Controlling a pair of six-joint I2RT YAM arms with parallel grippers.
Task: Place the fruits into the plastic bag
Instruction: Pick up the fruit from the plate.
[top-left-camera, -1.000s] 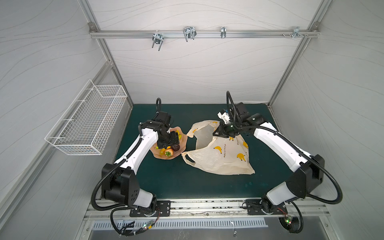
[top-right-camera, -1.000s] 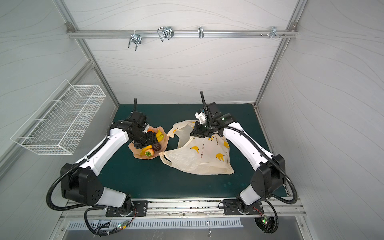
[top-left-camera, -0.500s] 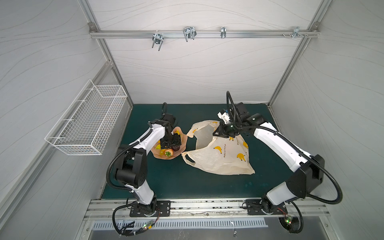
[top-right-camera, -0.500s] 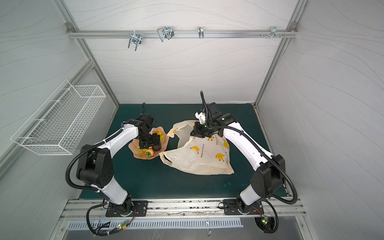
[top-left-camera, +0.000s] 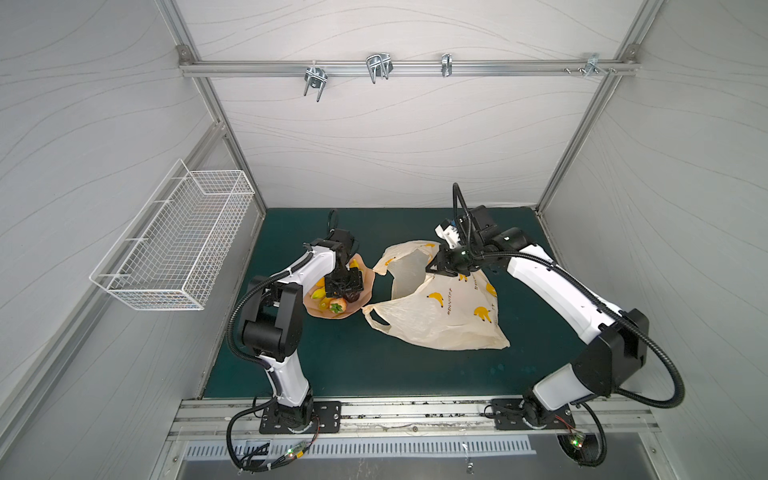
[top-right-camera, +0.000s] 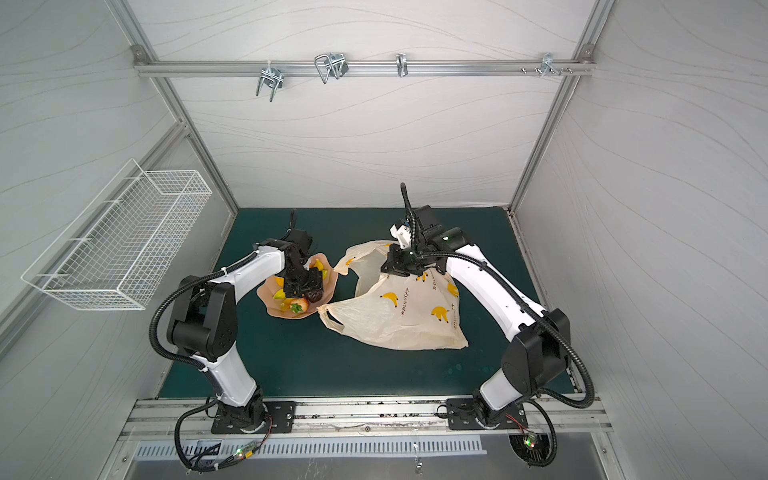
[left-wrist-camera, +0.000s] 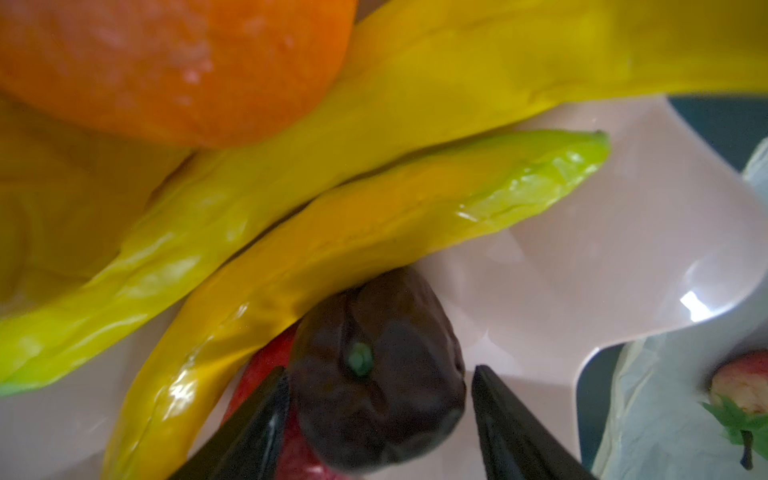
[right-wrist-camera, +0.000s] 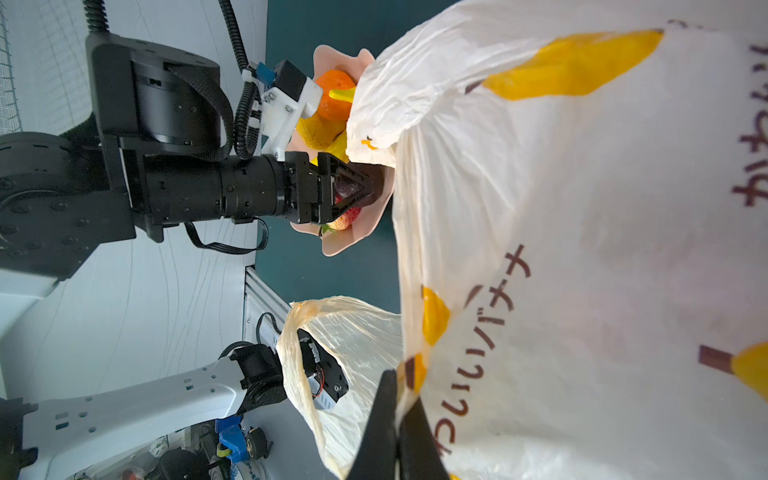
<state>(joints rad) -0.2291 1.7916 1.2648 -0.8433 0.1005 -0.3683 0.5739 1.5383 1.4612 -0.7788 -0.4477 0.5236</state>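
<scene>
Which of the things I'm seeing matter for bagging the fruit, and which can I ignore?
Job in hand:
- plastic bag, pinched by the right gripper
- dark brown fruit, straddled by the open left gripper
- bananas
- orange
- strawberry

Just lying about:
- pink plate
- wire basket
- metal hooks

In both top views, bare mat (top-left-camera: 374, 365) lies open across the lower middle. Left of centre, fruits (top-left-camera: 332, 305) crowd the plate (top-left-camera: 368, 291). Just right, the bag (top-left-camera: 449, 324) gapes, its handles close beside the plate's rim.
</scene>
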